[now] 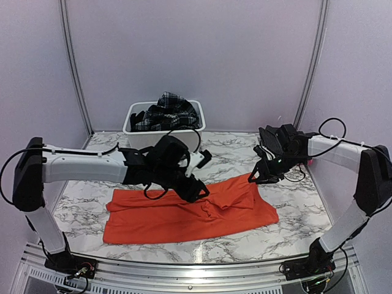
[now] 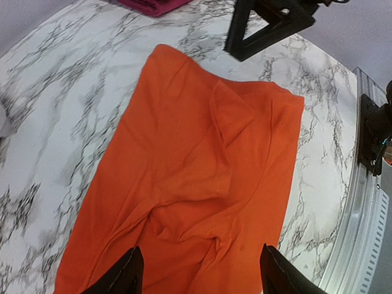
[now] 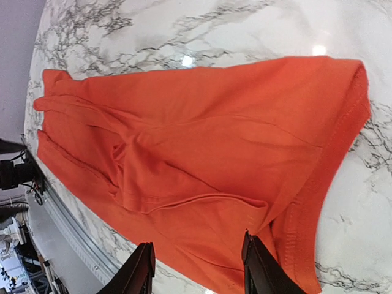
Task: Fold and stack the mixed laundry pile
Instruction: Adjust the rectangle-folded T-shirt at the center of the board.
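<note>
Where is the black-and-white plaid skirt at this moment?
In the top view, the plaid skirt sits inside the white tub at the back of the table, left of centre, behind the left arm and the orange T-shirt.

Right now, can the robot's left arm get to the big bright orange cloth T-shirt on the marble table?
Probably yes: the left gripper hangs open over the orange T-shirt, and nothing shows between them.

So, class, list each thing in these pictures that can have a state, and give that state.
orange T-shirt: spread on the table, creased, a flap folded over.
plaid skirt: heaped unfolded in the tub.
white tub: upright, holding clothes.
left gripper: open, empty, above the T-shirt.
right gripper: open, empty, over the T-shirt's hem.
</note>
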### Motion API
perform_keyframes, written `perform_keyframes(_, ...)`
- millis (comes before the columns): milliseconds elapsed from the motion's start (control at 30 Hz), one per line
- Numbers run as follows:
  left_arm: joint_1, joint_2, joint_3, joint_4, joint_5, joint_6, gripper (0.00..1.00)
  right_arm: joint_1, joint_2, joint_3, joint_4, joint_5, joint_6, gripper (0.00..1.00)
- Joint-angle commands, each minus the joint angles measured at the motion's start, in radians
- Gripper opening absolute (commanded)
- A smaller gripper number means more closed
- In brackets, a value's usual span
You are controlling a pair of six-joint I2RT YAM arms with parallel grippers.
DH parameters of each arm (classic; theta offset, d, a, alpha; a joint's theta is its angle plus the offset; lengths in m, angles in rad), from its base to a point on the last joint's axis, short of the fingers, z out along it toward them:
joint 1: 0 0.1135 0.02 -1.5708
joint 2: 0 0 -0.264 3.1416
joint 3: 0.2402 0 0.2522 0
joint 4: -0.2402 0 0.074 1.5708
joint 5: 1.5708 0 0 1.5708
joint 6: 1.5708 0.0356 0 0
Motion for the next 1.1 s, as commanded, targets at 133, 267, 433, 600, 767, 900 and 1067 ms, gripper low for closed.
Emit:
perform_keyframes(133, -0.107, 0.254, 0.205, 0.024, -0.074, 0.154, 0.67, -0.013, 0.078, -0.040, 0.032, 0.086, -0.012, 0.45)
perform_keyframes(267, -0.134, 0.337, 0.265, -0.016, -0.097, 0.172, 0.67, -0.012, 0.115, -0.033, 0.068, 0.075, -0.005, 0.44)
perform_keyframes(433, -0.153, 0.395, 0.320, -0.059, -0.125, 0.187, 0.68, -0.012, 0.164, -0.009, 0.093, 0.052, -0.002, 0.44)
perform_keyframes(600, -0.154, 0.430, 0.358, -0.088, -0.159, 0.198, 0.63, -0.010, 0.204, 0.002, 0.108, 0.025, -0.007, 0.40)
perform_keyframes(767, -0.155, 0.446, 0.387, -0.112, -0.221, 0.209, 0.45, -0.001, 0.212, 0.012, 0.106, 0.006, -0.012, 0.26)
perform_keyframes(900, -0.155, 0.429, 0.381, -0.112, -0.226, 0.233, 0.16, 0.004, 0.168, 0.008, 0.079, -0.013, -0.022, 0.10)
perform_keyframes(1067, -0.155, 0.375, 0.331, -0.107, -0.217, 0.270, 0.00, 0.014, 0.071, -0.040, 0.046, -0.032, -0.020, 0.00)
